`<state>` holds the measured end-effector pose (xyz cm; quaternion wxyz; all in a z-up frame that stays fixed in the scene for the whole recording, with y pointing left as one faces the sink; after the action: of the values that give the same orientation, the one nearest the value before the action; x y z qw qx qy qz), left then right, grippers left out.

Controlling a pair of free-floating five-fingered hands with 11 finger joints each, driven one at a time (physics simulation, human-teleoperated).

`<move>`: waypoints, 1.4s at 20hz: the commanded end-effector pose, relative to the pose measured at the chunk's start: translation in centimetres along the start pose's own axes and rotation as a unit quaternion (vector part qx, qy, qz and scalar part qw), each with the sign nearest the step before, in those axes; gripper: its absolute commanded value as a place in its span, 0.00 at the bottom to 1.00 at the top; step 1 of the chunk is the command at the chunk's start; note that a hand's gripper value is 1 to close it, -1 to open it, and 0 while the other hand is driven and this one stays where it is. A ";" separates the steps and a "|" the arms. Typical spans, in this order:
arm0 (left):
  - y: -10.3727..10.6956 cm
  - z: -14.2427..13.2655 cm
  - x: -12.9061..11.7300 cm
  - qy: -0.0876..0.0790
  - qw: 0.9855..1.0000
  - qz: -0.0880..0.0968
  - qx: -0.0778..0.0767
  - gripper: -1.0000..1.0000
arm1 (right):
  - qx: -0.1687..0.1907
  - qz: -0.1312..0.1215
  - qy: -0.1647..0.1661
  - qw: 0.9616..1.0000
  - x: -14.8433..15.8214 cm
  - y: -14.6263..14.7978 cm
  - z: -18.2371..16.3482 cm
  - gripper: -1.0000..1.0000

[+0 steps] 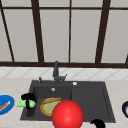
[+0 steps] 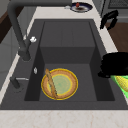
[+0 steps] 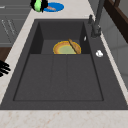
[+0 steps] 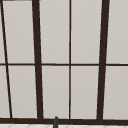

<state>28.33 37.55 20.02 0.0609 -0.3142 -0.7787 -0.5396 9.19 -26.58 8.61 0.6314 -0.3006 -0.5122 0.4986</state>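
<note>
My left hand (image 1: pixel 28 98) hovers over the sink's left rim, its fingers curled round a green-husked corn cob (image 1: pixel 23 103). In the left side view this hand (image 2: pixel 115 64) is above the front counter with the cob's yellow and green (image 2: pixel 121 83) showing below it; in the right side view the hand (image 3: pixel 42 3) and cob (image 3: pixel 37 5) are at the far end. My right hand (image 1: pixel 97 123) floats idle in front of the sink's right part, fingers relaxed and holding nothing (image 3: pixel 3 68) (image 2: pixel 109 19).
A yellow-brown plate (image 1: pixel 45 107) with a brown stick (image 2: pixel 50 83) across it lies in the sink's left basin (image 2: pixel 82 75). A blue plate (image 1: pixel 5 104) is on the left counter, a dark plate (image 1: pixel 125 109) on the right. A big red ball (image 1: pixel 67 115) is at the front. Faucet (image 1: pixel 56 71) behind.
</note>
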 end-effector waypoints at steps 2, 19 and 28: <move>0.1 -2.6 -2.8 0.007 1.000 0.003 -0.009 1.00 | 0.000 0.000 0.000 1.000 0.0 0.0 0.0 0.50; -6.5 -4.5 -18.6 0.014 1.000 -0.007 0.005 1.00 | 0.000 0.000 0.000 1.000 0.0 0.0 0.0 0.50; -10.2 -3.2 -28.8 0.009 1.000 -0.005 0.000 1.00 | 0.000 0.000 0.000 1.000 0.0 0.0 0.0 0.50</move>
<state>42.80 21.69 2.83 0.0620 -0.3118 -0.7769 -0.5435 9.19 -26.58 8.61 0.6314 -0.3006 -0.5122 0.4986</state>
